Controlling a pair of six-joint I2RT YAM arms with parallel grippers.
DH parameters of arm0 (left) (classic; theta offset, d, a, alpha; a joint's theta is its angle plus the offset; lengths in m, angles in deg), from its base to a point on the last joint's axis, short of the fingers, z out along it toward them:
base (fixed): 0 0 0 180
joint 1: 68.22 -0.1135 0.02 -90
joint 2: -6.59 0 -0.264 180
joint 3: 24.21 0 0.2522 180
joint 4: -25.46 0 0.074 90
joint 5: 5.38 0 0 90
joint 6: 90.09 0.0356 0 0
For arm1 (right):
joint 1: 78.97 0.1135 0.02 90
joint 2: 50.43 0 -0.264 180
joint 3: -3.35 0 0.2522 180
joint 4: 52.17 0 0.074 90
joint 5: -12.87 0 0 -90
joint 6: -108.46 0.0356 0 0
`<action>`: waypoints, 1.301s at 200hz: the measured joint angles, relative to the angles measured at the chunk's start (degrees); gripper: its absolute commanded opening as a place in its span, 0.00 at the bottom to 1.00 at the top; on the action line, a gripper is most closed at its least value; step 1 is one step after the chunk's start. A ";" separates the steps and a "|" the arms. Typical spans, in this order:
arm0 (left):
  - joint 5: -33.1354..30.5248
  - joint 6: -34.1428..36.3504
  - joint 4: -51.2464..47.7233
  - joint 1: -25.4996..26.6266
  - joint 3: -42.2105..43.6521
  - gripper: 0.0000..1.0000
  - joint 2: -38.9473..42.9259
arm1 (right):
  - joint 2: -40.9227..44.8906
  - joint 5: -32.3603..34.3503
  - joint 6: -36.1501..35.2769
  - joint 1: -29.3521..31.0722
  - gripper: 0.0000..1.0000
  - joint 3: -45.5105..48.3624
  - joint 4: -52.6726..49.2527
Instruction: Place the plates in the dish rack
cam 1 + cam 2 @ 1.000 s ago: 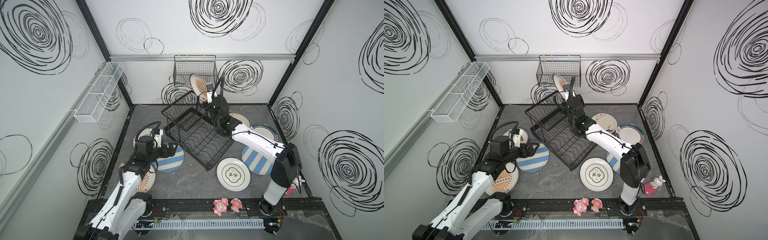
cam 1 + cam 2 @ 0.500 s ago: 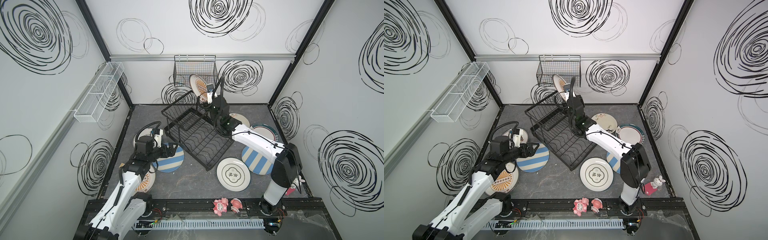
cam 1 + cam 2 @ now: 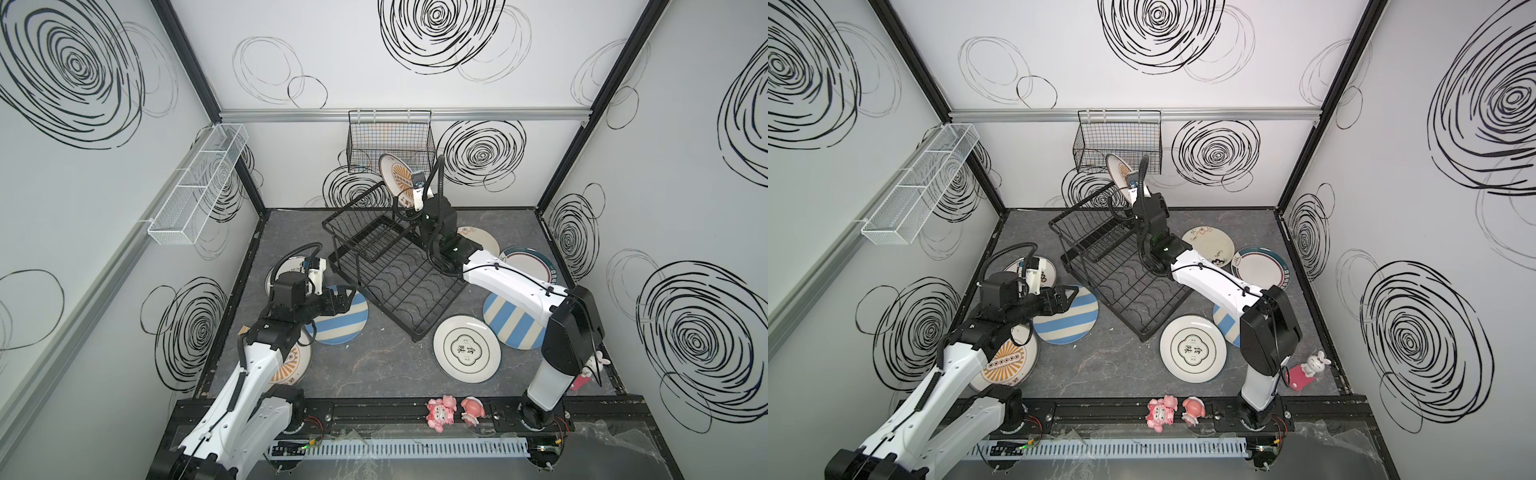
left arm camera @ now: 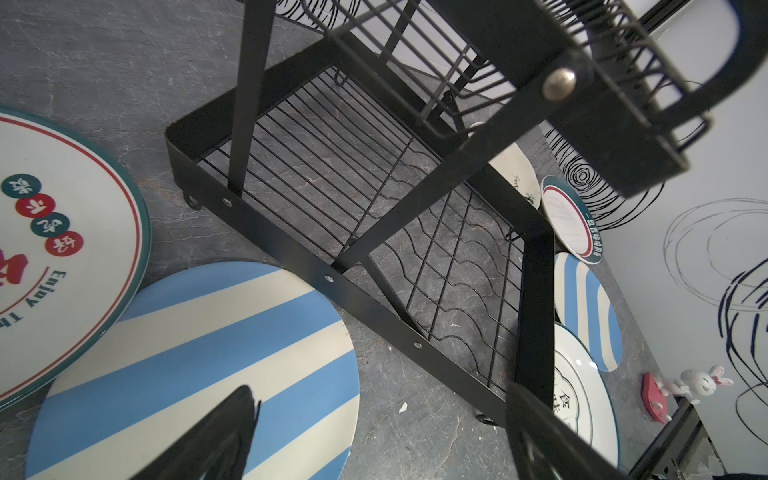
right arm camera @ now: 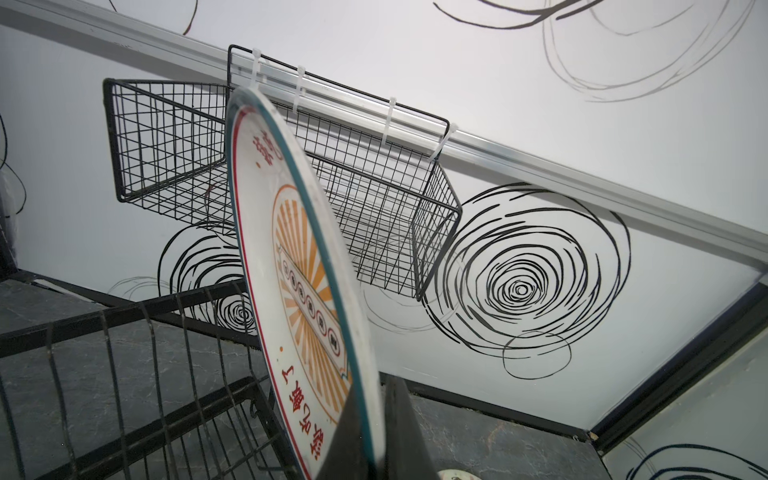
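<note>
- Right gripper has sunk slightly since earlier and is still clamping orange sunburst plate (image 5: 299,266) upright by dish rack (image 3: 399,286).
- Left wrist view is best showing left gripper (image 4: 382,415) gaping over striped plate (image 4: 199,353).
- Swirl-marked walls (image 3: 332,62) are enclosing marbled tabletop (image 3: 374,374).

1. The sunburst plate (image 5: 307,291) stands on edge, its lower rim pinched between the jaws of the right gripper (image 5: 374,436).
2. The black two-tier wire dish rack (image 3: 395,274) sits just below those jaws, and ahead of the wide-apart jaws of the left gripper (image 4: 386,449).
3. A blue-striped plate (image 4: 199,353) lies flat beneath the left jaws, with a teal-rimmed plate (image 4: 62,228) touching it.
4. A second striped plate (image 3: 515,328) and a medallion plate (image 3: 467,349) lie flat, well apart from both pairs of jaws.
</note>
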 measured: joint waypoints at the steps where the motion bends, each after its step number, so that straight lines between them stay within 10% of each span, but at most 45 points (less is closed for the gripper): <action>1: 0.00 0.00 0.00 0.00 0.00 0.96 0.00 | 0.00 0.02 -0.07 0.02 0.00 0.00 0.00; 260: -0.04 0.00 0.00 0.00 0.00 0.96 0.00 | 4.13 1.73 -4.61 2.73 0.00 0.13 1.46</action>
